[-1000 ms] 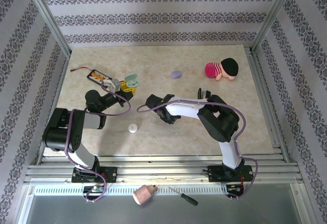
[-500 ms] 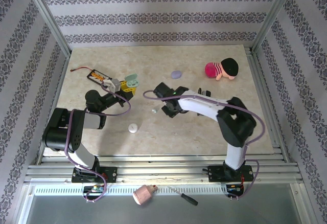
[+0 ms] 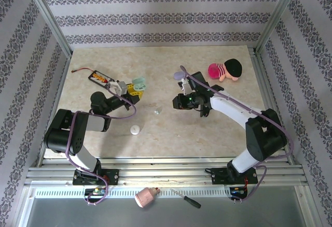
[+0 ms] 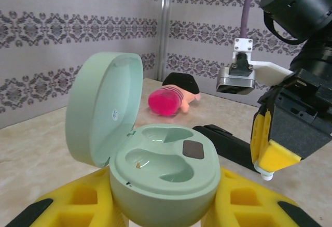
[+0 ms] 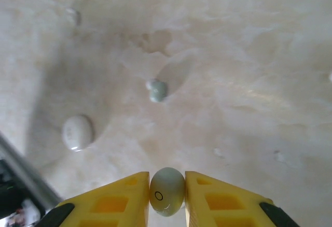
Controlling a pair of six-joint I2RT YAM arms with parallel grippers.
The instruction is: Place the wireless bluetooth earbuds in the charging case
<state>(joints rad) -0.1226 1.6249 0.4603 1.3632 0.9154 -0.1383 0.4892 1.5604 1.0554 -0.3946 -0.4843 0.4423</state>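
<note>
My left gripper (image 3: pixel 130 87) is shut on the base of a mint-green charging case (image 4: pixel 165 169). The case stands upright between the yellow fingers (image 4: pixel 49 201), its lid (image 4: pixel 104 114) open and both wells empty. My right gripper (image 5: pixel 167 179) is shut on a mint-green earbud (image 5: pixel 167 190) and hangs above the table. It also shows to the right of the case (image 4: pixel 265 169), close by but apart from it, and mid-table (image 3: pixel 178 102). A second mint earbud (image 3: pixel 157 111) (image 5: pixel 156 90) lies loose on the table between the two grippers.
A closed white case (image 3: pixel 135 129) (image 5: pixel 78 132) lies near the front. A lilac case (image 3: pixel 179 75) sits behind the right wrist. A pink doll (image 3: pixel 225 70) (image 4: pixel 171 98) lies at the back right. A black battery pack is at the back left.
My right gripper has risen from the table and turned with an earbud in it, uncovering the loose bud. The left gripper has shifted the case slightly right.
</note>
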